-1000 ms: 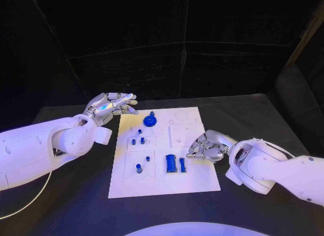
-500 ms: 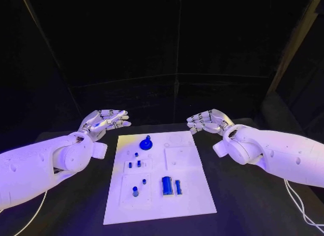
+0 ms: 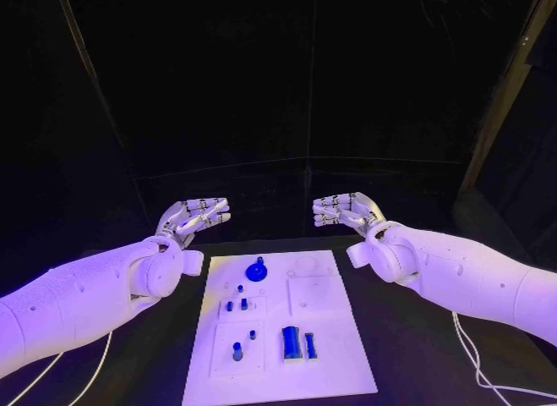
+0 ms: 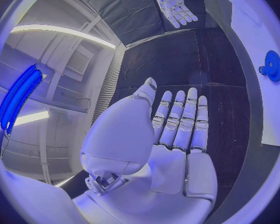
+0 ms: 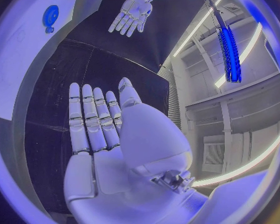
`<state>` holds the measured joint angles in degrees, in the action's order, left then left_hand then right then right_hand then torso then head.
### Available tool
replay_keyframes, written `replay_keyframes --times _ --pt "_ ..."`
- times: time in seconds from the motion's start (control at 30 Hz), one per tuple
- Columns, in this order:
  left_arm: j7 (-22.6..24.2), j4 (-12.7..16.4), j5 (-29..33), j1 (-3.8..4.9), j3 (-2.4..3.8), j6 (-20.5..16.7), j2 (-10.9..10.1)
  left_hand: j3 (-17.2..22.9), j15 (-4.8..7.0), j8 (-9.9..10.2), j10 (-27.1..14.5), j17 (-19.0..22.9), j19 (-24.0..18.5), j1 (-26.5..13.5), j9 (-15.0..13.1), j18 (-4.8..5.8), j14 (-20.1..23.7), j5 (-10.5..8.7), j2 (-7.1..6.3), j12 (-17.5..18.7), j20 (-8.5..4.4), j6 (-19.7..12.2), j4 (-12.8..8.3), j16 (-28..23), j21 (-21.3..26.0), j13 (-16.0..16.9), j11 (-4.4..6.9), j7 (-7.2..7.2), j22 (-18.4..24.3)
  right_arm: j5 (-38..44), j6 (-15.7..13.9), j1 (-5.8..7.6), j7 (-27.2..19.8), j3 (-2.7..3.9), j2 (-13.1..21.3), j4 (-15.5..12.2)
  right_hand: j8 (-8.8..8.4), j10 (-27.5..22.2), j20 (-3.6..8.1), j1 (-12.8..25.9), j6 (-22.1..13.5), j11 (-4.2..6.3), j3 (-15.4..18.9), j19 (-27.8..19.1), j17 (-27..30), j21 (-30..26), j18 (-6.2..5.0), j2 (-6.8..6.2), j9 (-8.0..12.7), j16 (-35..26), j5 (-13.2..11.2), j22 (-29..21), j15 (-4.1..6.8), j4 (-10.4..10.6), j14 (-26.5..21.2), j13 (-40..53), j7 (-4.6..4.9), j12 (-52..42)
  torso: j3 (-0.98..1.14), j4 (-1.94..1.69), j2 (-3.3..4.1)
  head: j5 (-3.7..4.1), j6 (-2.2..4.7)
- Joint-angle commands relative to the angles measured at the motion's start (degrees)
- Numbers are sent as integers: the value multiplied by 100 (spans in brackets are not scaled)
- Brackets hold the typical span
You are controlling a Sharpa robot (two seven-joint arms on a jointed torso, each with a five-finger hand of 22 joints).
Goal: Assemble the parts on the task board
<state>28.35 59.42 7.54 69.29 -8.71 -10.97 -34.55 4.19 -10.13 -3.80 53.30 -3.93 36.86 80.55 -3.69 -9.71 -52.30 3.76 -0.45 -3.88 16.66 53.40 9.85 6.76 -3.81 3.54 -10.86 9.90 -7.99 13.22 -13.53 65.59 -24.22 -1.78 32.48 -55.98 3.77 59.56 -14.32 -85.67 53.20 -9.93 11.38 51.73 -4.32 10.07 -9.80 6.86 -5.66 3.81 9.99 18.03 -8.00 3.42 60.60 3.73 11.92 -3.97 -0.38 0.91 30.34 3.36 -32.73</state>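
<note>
Silver hands (image 3: 193,217) (image 3: 346,211) — fingers flat — above white task board (image 3: 333,338) (blue parts (image 3: 291,342)).

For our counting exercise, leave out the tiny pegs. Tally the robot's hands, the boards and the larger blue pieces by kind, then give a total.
Silver many-fingered hands: 2, the left hand and the right hand
White flat task board: 1
Blue round toothed wheel: 1
Blue oblong blocks: 2
Total: 6

Violet-blue light washes my dim scene; the task board (image 3: 278,338) glows brightest against black, and my wrist views bend straight edges.
</note>
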Motion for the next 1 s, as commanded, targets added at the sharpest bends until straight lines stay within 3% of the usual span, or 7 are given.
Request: replay_keyframes --times 0.03,0.37,0.53,0.67,0.7,0.73,1.0 --pt "4 -19 5 -6 1 -14 16 -419 311 380 -1614 393 -1122 -2417 369 292 1576 -376 45 388 -502 -1602 -300 -215 381 -354 328 -297 248 -11 8 0 -9 0 -13 20 -377 -1788 420 2592 -1596 299 -342 -1543 432 -319 294 -204 566 -381 -300 -553 240 -342 -1818 -373 -358 397 1 -3 -3 -5 2" --pt "33 632 -155 -198 185 -713 -202 -419 532 380 -2808 393 -1947 -4223 369 425 2749 -376 45 388 -869 -2799 -511 -676 381 -354 570 -504 799 -280 -620 -111 -121 37 239 -679 -377 -3117 739 4488 -2782 519 -582 -2660 432 -547 422 -686 566 -381 -526 -955 800 -342 -3147 -373 -615 397 32 -78 71 -286 -140" --pt "67 1362 -336 -414 392 -1498 -447 -419 1013 380 -3246 393 -2248 -4888 369 507 3180 -376 45 388 -1008 -3240 -985 -676 381 -354 661 -587 799 -581 -1324 -236 -247 78 523 -1464 -377 -3599 855 5181 -3214 993 -677 -3088 432 -1007 500 -686 566 -381 -999 -1099 800 -342 -3644 -373 -713 397 38 -91 84 -336 -165" --pt "101 2104 -519 -632 602 -2295 -695 -419 1013 380 -3605 393 -2497 -5436 369 556 3535 -376 45 388 -1121 -3604 -985 -676 381 -354 1086 -990 799 -893 -2053 -365 -377 120 816 -2277 -377 -3999 955 5755 -3570 993 -1138 -3441 432 -1007 523 -686 566 -381 -999 -1219 800 -342 -4053 -373 -1192 397 38 -91 84 -336 -165" --pt "107 2239 -552 -672 640 -2440 -741 -419 1013 380 -3677 393 -2546 -5545 369 971 3607 -376 45 388 -1145 -3677 -985 -676 381 -354 1086 -990 799 -952 -2193 -390 -403 128 873 -2433 -377 -4054 968 5835 -3622 993 -1138 -3489 432 -1007 556 -686 566 -381 -999 -1235 800 -342 -4110 -373 -1192 397 38 -91 84 -336 -165" --pt "113 2367 -584 -710 676 -2577 -784 -419 1013 380 -3725 393 -2579 -5612 369 971 3650 -376 45 388 -1157 -3719 -985 -676 381 -354 1086 -990 799 -1007 -2320 -412 -425 135 923 -2574 -377 -4140 988 5954 -3693 993 -1138 -3564 432 -1007 980 -686 566 -381 -999 -1259 800 -342 -4195 -373 -1192 397 38 -91 84 -336 -165" --pt "142 3010 -743 -900 859 -3268 -999 -419 1013 380 -4190 393 -2904 -6321 369 971 4106 -376 45 388 -1666 -4188 -985 -676 381 -354 1086 -990 799 -1296 -2996 -532 -546 175 1195 -3327 -377 -4659 1432 6702 -4159 993 -1138 -4014 432 -1007 980 -686 566 -381 -999 -1803 800 -342 -4727 -373 -1192 397 38 -91 84 -336 -165"
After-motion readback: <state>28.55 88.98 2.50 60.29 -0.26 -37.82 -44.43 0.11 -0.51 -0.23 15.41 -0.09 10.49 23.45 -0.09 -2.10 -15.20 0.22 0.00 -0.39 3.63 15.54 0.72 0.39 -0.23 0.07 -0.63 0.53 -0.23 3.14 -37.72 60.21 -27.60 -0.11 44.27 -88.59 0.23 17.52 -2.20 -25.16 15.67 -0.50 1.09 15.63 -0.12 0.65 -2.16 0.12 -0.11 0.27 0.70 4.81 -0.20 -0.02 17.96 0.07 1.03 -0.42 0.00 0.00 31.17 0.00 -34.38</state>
